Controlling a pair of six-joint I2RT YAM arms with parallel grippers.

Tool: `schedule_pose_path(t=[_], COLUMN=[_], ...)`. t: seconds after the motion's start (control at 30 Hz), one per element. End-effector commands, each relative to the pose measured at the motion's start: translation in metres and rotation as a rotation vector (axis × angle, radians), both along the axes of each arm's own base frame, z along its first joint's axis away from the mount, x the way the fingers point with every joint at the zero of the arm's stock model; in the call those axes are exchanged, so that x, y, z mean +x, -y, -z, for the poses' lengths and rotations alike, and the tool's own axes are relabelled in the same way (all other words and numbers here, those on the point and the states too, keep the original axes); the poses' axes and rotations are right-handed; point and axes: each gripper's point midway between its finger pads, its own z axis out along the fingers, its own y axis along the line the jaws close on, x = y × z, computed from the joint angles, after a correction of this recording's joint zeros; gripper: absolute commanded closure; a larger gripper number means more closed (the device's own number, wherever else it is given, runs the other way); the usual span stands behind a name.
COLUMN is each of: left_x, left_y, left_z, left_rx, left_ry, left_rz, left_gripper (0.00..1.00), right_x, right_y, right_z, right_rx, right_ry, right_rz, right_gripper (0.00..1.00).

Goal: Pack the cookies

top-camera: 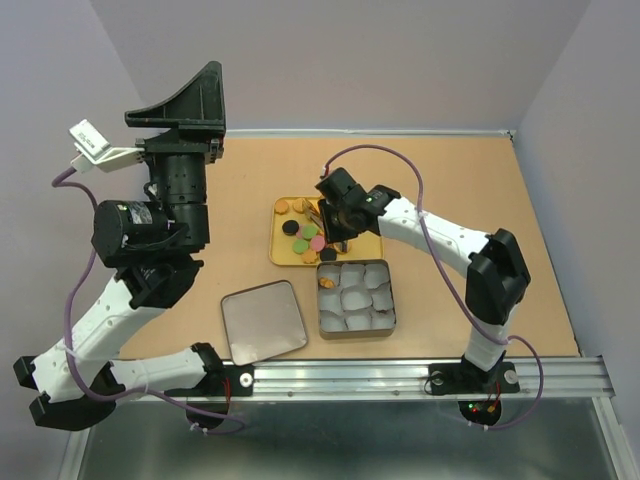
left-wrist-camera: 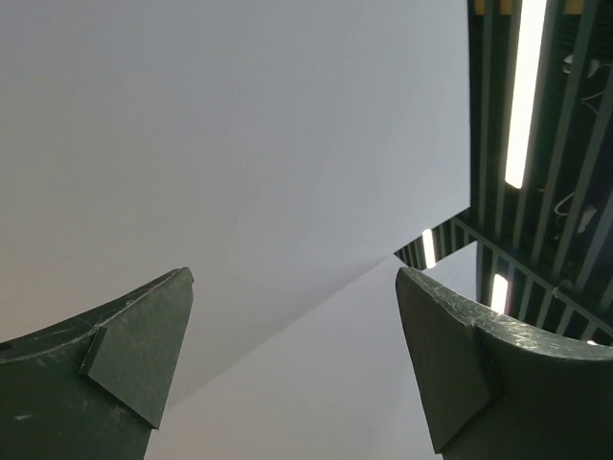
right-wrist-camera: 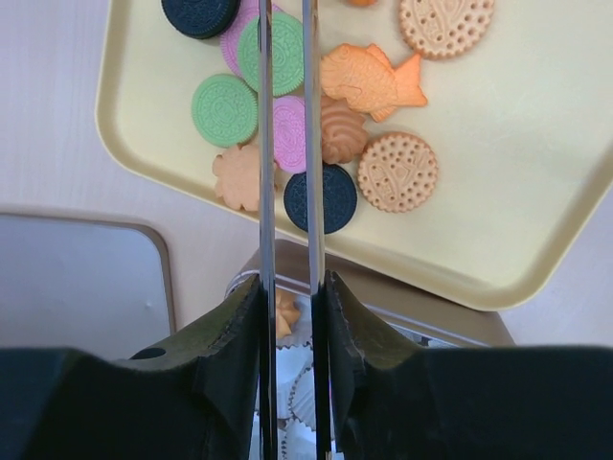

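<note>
You've got a tan table. Plain pale lilac-grey walls stand behind it and on both sides. A metal rail runs along its near edge. Above it is a dark slatted ceiling with long lit tubes.

arm shells: white plastic, rounded and kinda glossy, same on both arms
joints: chunky black housings between the white bits
left gripper: two dark wedge-shaped fingers, a bit scuffed on the edges
right gripper: black fingers like the left's, holding metal tongs
cables: purple-ish cord looping along each arm
wrist camera: small white box on a bracket
bases: black blocks on a silver rail, tiny red and green lights by the right one
</note>
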Motion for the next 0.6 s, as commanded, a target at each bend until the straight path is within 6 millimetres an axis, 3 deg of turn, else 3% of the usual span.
schedule_pose_path(t=[0.0, 0.17, 0.27, 0.4, 0.5, 0.53, 0.57], left_x=[0.001, 0.006, 0.009, 0.017, 0.026, 0.027, 0.029], left_y=[-0.022, -0.038, -0.04, -0.039, -0.04, -0.04, -0.041], left_z=[0.014, 0.037, 0.046, 0.064, 0.078, 0.081, 0.085], left_rx=[0.006, 0.091, 0.129, 0.205, 0.283, 0.304, 0.328], left_ry=[-0.052, -0.124, -0.147, -0.187, -0.247, -0.259, -0.277], left_rz=[-0.096, -0.219, -0.257, -0.328, -0.396, -0.411, -0.429], left_gripper=[0.01, 0.01, 0.01, 0.01, 0.01, 0.01, 0.01], right_x=[0.004, -0.027, -0.05, -0.086, -0.109, -0.118, -0.124], right_y=[-0.003, 0.019, 0.033, 0.054, 0.076, 0.081, 0.087], right_z=[-0.08, -0.124, -0.131, -0.12, -0.101, -0.087, -0.088], right_rx=[0.106, 0.205, 0.248, 0.277, 0.264, 0.248, 0.262], right_ry=[0.132, 0.145, 0.119, 0.048, 0.005, -0.027, -0.025], right_rz=[0.01, 0.032, 0.035, 0.028, 0.054, 0.053, 0.055], right_gripper=[0.8, 0.81, 0.81, 0.81, 0.82, 0.82, 0.82])
